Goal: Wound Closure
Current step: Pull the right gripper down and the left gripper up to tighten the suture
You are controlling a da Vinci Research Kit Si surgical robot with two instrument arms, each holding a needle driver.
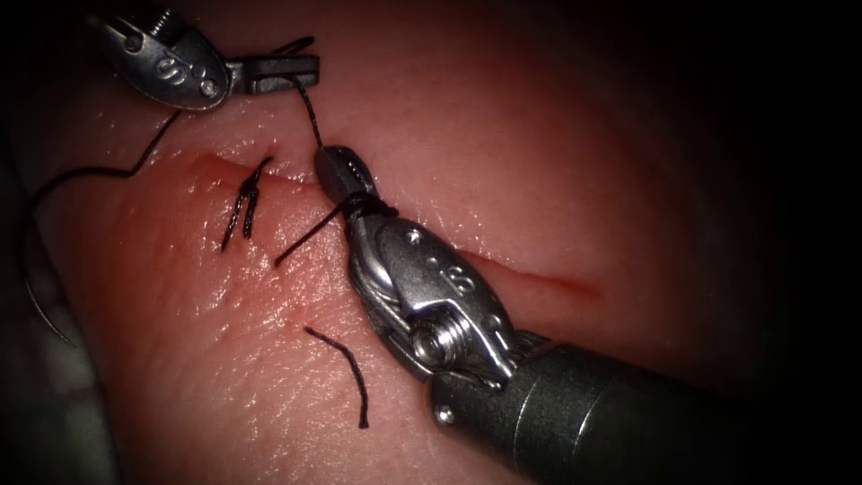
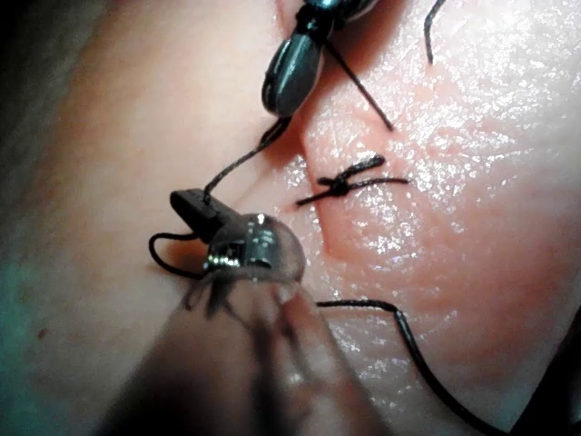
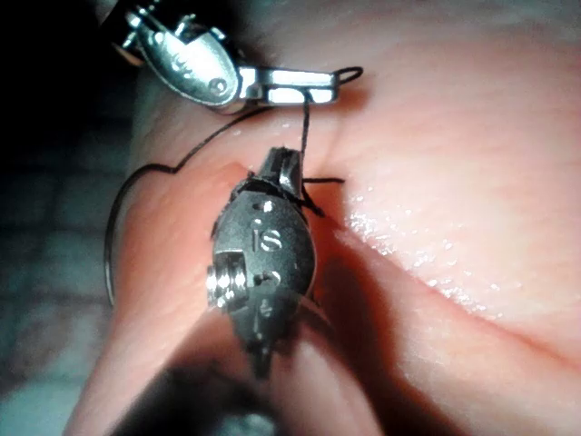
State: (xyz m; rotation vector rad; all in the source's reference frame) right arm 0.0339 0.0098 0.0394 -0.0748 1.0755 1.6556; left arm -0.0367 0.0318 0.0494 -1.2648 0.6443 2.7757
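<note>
In the endoscope view we count 1 tied stitch of dark thread (image 1: 244, 205) across the left part of the thin red cut (image 1: 539, 277) in the pale pink pork tissue (image 1: 557, 153); to the right the cut lies open, so we judge most of the closure is left to do. The left arm's steel tool (image 1: 283, 74) has its jaws closed on the black suture thread (image 1: 310, 112), which runs down to the right arm's steel tool (image 1: 339, 172). That tool's jaws look closed, with thread wrapped around them, and a short tail sticks out to the left. A loose cut thread piece (image 1: 346, 368) lies below on the tissue. The thin curved needle (image 1: 40, 310) rests at the tissue's left edge, held by neither tool and hard to make out.

In the left wrist view we see the knot (image 2: 340, 184) clearly.

In the right wrist view the wrist body hides what the right jaws clamp.
</note>
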